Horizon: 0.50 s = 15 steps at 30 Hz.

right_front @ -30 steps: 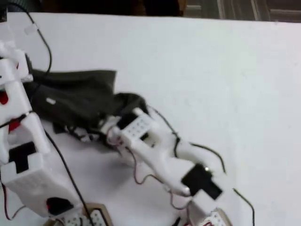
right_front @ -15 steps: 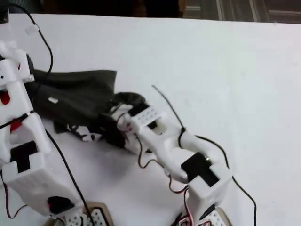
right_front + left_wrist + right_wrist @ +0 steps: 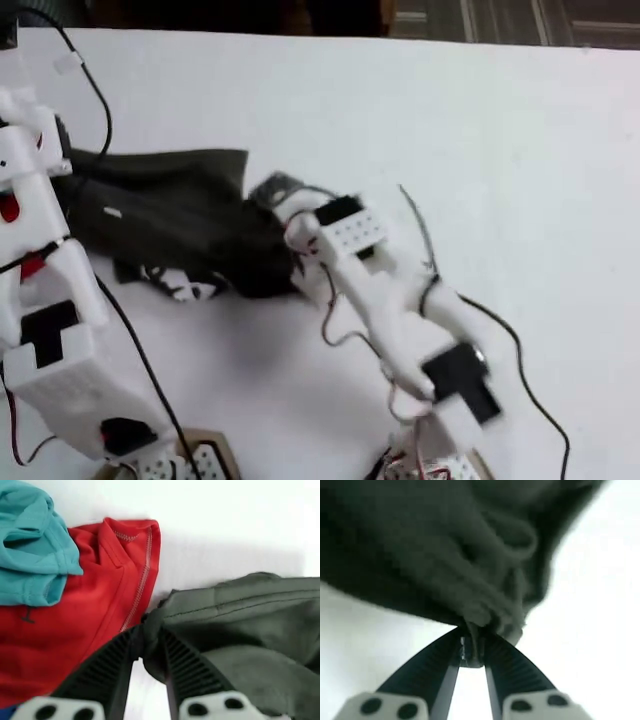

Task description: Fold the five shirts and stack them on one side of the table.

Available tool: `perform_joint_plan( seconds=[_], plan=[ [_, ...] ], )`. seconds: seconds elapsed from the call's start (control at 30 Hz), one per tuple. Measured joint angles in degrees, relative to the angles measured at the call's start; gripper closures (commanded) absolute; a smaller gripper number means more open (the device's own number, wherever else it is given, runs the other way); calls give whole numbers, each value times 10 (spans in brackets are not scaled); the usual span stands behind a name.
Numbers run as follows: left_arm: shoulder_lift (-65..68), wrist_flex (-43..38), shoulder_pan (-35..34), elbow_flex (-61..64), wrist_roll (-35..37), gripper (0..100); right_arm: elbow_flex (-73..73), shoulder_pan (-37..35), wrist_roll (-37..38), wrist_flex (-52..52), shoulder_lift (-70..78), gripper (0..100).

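Swinging away from the left tool (image 3: 150,641), your right tool (image 3: 470,646) has drawn the dark shirt (image 3: 170,205) outward, both clamped on its cloth, which I judge helps spread it for folding.

Crumpled olive shirt (image 3: 170,205) by red shirt (image 3: 85,620) & teal shirt (image 3: 30,545)

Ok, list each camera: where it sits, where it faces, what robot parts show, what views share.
High view: fixed overhead, looking down on table, green shirt, left arm, right arm.
Left wrist view: on left arm, facing along left end effector shut on green shirt; red shirt, teal shirt beside.
Right wrist view: on right arm, facing along right end effector shut on the shirt.
Shared: green shirt.
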Motion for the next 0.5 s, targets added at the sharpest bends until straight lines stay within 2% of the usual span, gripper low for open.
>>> perform_joint_plan(
  seconds=[0.27,0.4,0.5],
  plan=[
    [-9,40,27,0,-1,974,1,54,0,7,-243,981],
    [-62,40,31,0,0,974,1,105,0,7,-309,981],
    [-117,40,45,0,0,974,1,141,32,7,-329,981]
  ],
)
